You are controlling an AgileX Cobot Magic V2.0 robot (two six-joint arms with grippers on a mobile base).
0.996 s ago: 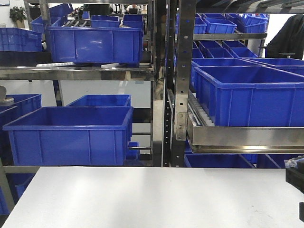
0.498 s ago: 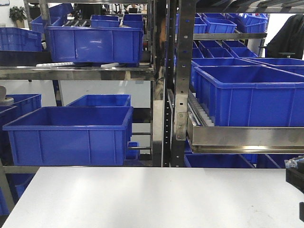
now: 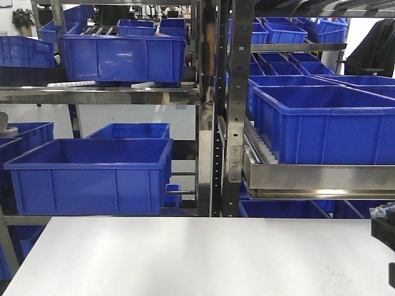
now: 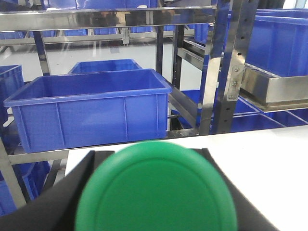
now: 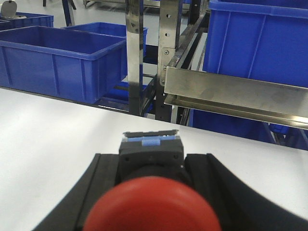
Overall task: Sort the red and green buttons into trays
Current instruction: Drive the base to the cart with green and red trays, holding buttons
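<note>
A white tabletop (image 3: 197,259) is spread beneath and ahead of the left gripper (image 4: 153,153) and the right gripper (image 5: 154,159). Beyond its far edge steel shelving (image 3: 231,92) is set up, with perforated uprights. A deep blue crate (image 3: 92,176) is placed on a low shelf ahead of the left gripper. Another blue crate (image 3: 321,123) is carried on a steel ledge (image 3: 315,177) ahead of the right gripper, higher up. More crates (image 3: 123,55) are kept above. A pale floor (image 4: 96,57) is glimpsed behind.
</note>
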